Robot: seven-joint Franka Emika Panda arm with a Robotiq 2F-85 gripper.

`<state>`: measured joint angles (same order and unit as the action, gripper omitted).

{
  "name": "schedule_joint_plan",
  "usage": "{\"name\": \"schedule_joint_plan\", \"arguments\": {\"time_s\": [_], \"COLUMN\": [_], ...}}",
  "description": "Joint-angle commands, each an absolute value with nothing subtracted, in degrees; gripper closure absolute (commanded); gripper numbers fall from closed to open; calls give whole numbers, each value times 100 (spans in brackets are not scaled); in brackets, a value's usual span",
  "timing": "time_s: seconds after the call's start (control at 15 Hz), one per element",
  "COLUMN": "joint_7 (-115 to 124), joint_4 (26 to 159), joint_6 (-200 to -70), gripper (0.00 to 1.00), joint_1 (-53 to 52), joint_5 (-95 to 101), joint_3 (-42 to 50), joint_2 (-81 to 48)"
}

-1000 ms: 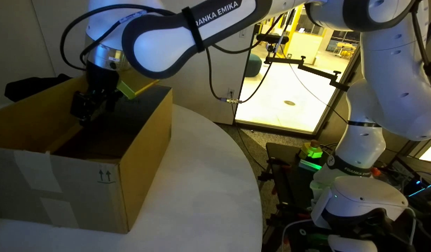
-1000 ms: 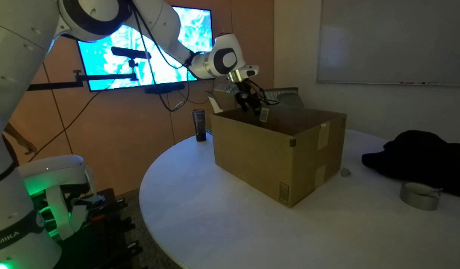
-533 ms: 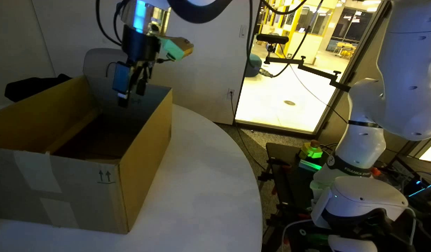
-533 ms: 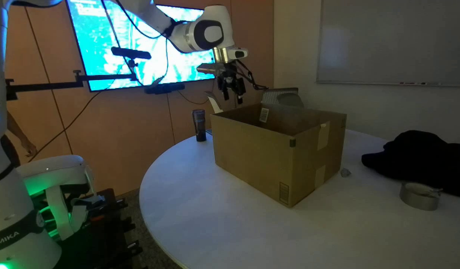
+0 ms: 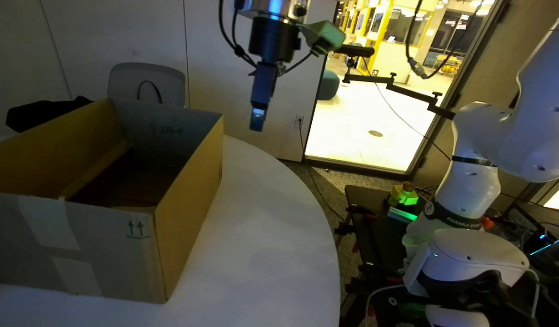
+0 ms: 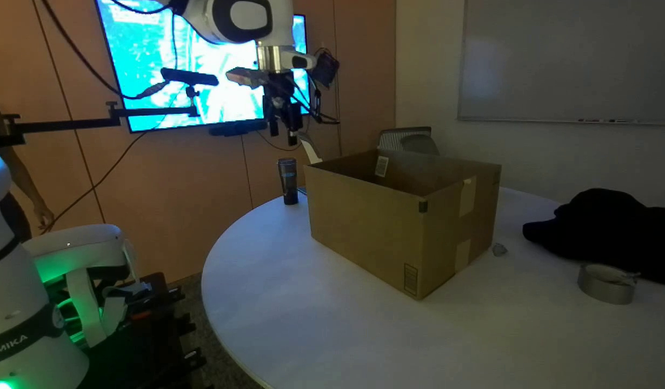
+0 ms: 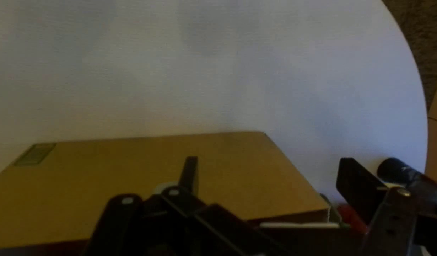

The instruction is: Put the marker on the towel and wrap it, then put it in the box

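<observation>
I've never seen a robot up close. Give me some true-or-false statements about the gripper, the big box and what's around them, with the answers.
1. The cardboard box stands on the white table, open at the top. True.
2. The gripper is open. True.
3. The gripper is down inside the cardboard box. False: the gripper hangs in the air, outside the cardboard box.
4. The roll of tape lies on top of the cardboard box. False: the roll of tape lies on the white table.
5. The dark tumbler stands upright. True.
6. The wall screen is switched off. False: the wall screen is brightly lit.
</observation>
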<state>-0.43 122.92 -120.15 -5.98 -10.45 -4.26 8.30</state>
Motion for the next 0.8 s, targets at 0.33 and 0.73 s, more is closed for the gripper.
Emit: {"name": "schedule_joint_plan", "arguments": {"time_s": [0.33,0.73], "joint_7": [6,-37], "joint_4": [15222,14727], "joint_6": [-11601,-11616], "gripper": [0,0], "joint_1": [-868,-794], "joint_5": [-1663,-1487], "joint_3": [-478,-444], "joint_2": [3775,3071]}}
